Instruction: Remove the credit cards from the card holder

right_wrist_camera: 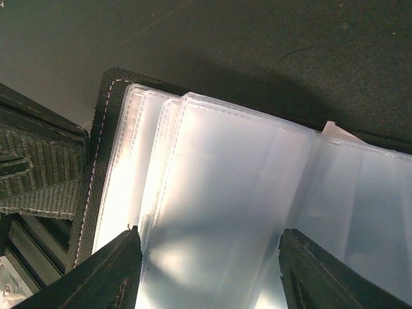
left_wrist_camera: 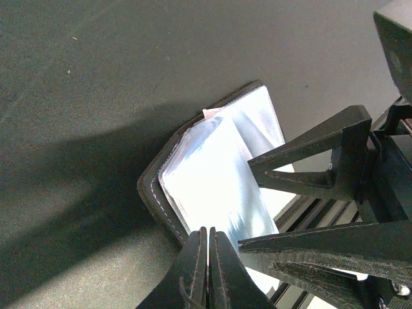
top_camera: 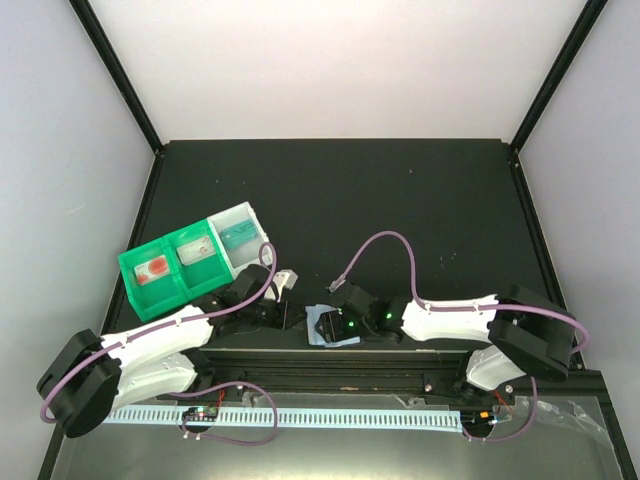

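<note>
- We see the card holder (top_camera: 320,340) lying open to the right of the green tray (top_camera: 165,275), clear sleeves (right_wrist_camera: 219,180) fanned up.
- Left gripper (left_wrist_camera: 207,257), between tray and holder: clenched, tips at the holder's stitched edge. We can't tell if it pinches it.
- Right gripper (right_wrist_camera: 209,241): released, fingers straddling the sleeves.

**Card holder (top_camera: 318,340) (left_wrist_camera: 212,174) (right_wrist_camera: 219,193) lay open**

We saw it spread open on the dark table (top_camera: 400,200), close to the near edge and about centre. It had a dark stitched cover and clear, pale-blue plastic sleeves fanned out. We could not make out any cards.
</note>
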You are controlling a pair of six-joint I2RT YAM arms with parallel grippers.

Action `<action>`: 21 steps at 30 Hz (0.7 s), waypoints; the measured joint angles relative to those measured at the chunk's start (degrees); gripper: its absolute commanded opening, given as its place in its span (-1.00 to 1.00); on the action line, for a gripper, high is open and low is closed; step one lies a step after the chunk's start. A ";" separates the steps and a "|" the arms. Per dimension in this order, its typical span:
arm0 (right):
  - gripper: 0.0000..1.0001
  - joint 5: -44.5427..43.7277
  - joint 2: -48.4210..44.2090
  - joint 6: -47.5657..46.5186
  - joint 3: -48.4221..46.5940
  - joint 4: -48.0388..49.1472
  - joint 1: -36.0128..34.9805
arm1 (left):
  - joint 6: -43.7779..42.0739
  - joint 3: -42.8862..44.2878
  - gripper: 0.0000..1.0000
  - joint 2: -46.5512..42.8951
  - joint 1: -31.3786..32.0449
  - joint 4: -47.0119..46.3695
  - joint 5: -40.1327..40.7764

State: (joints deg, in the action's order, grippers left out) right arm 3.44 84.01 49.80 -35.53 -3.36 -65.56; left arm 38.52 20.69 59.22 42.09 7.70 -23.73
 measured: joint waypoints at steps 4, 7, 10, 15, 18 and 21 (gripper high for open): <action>0.30 -0.92 -0.79 -0.55 0.00 -0.96 -0.24 | 0.00 0.00 -0.97 0.00 0.00 0.00 0.00; 0.21 -1.55 -1.90 -0.81 0.00 -1.92 -0.37 | 0.00 0.00 -0.97 0.00 0.00 0.00 0.04; 0.16 -2.27 -3.10 -1.03 0.00 -2.75 -0.37 | -0.02 0.00 -0.97 0.02 0.00 0.00 0.07; 0.15 -3.54 -3.50 -1.03 -0.02 -4.02 -0.37 | -0.07 0.00 -0.97 0.02 0.00 0.00 0.07; 0.15 -5.05 -3.50 -0.39 -0.07 -6.32 -0.37 | -0.07 0.00 -0.97 0.02 0.00 0.00 0.04; 0.15 -7.32 -4.22 0.50 -0.13 -9.94 -0.37 | -0.13 0.00 -0.97 0.02 0.00 0.00 0.00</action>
State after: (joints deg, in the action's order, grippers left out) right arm -3.88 79.79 50.30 -35.66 -13.30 -65.93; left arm 38.39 20.69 59.24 42.09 7.70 -23.73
